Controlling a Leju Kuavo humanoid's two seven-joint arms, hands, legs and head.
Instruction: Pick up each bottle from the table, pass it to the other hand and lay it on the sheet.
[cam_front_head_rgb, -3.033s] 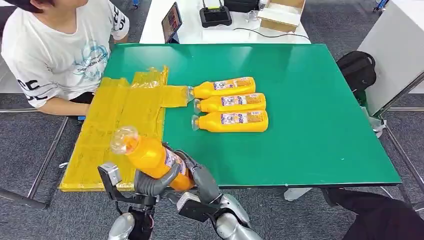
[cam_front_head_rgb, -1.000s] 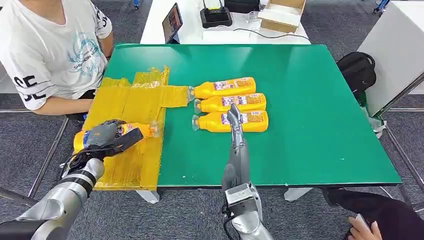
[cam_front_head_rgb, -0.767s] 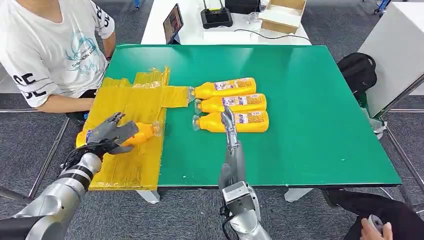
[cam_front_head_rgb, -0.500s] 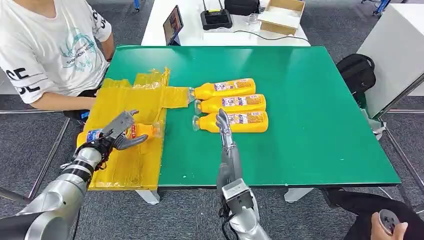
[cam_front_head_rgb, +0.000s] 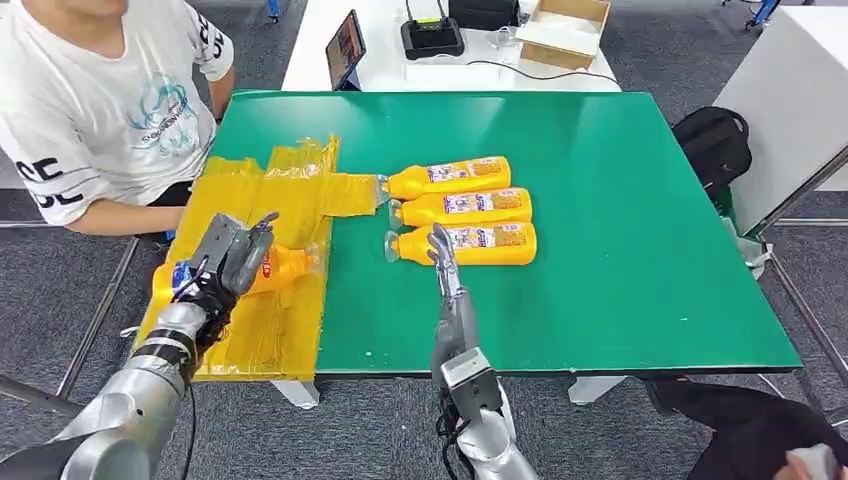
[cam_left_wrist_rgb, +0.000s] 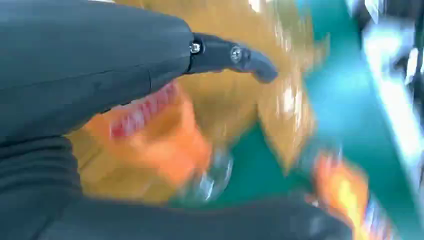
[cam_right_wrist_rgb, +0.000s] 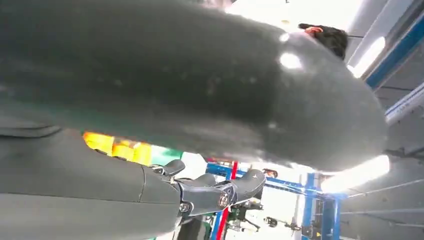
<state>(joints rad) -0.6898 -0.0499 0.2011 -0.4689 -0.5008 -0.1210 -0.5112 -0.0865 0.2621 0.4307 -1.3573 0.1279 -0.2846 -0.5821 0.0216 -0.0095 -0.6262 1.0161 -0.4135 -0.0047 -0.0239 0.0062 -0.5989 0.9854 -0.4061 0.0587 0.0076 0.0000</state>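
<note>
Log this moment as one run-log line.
left hand: open, above bottle on sheet | yellow sheet: one bottle lying | right hand: open, raised over table | green table: three bottles lying

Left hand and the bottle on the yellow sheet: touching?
No. In the head view the left hand overlaps the bottle lying on the sheet, fingers spread; but the hand is clear above it. The left wrist view is blurred.

A rectangular green-topped table (cam_front_head_rgb: 620, 200) stands on grey carpeted floor (cam_front_head_rgb: 60, 330). Beyond it, a white desk (cam_front_head_rgb: 400, 65) carries a dark tablet (cam_front_head_rgb: 344, 45) and an open cardboard box (cam_front_head_rgb: 563, 27). A black backpack (cam_front_head_rgb: 714, 140) sits beside a white cabinet (cam_front_head_rgb: 790, 100).
</note>
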